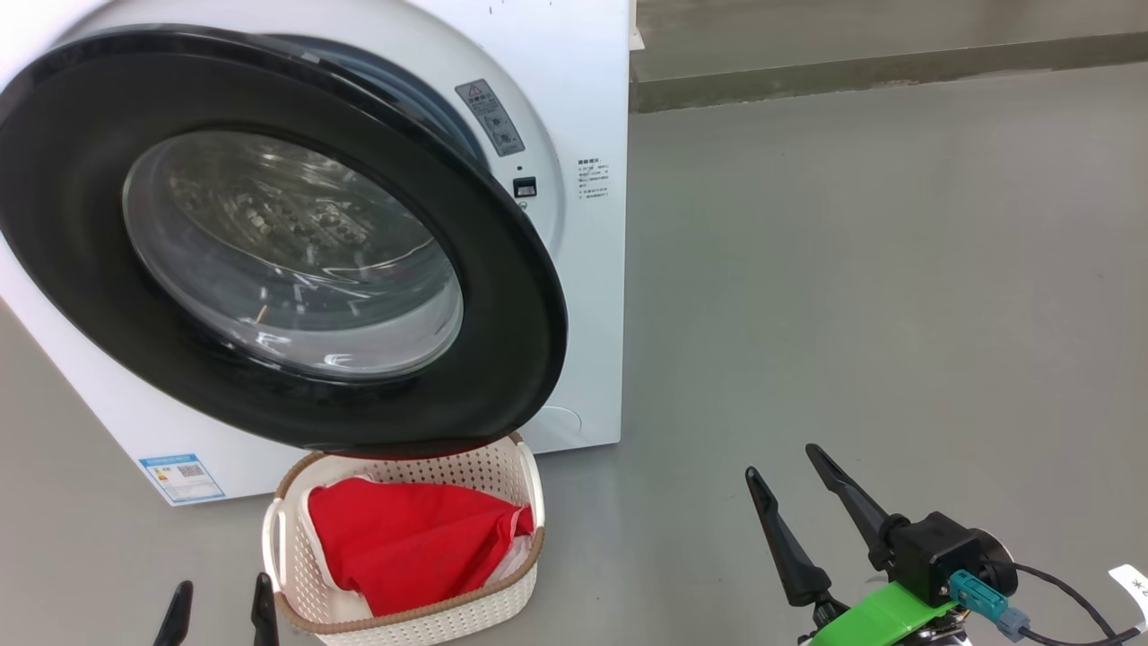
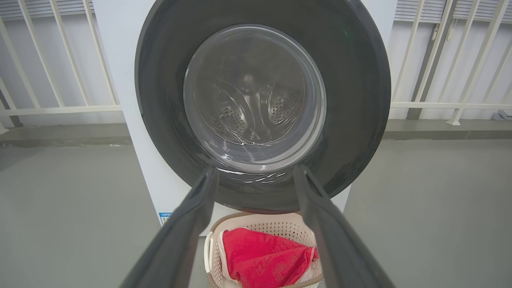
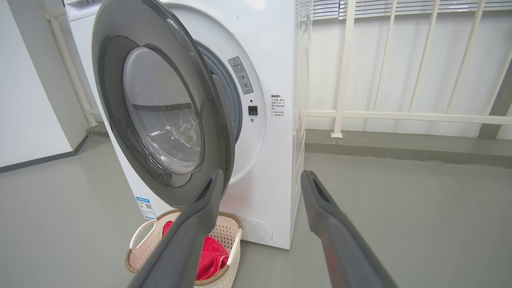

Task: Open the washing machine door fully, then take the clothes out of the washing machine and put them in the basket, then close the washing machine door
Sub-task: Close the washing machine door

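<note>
Left gripper (image 1: pixel 222 594): fingers apart, empty. Right gripper (image 1: pixel 782 462): fingers apart, empty, well above floor (image 1: pixel 897 269). Washing machine door (image 1: pixel 502 296) partly open, ahead of left gripper, up-left of right gripper. Red clothes (image 1: pixel 404 538) in basket (image 1: pixel 466 619), just right of left gripper, under door's lower edge, before washing machine (image 1: pixel 583 90)

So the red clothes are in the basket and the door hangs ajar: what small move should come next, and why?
Probably bring the right tool to the washing machine door near its free edge and start pushing it shut. The clothes lie in the basket, the door stands ajar, and that tool is open, empty and nearer that edge than the left tool.
</note>
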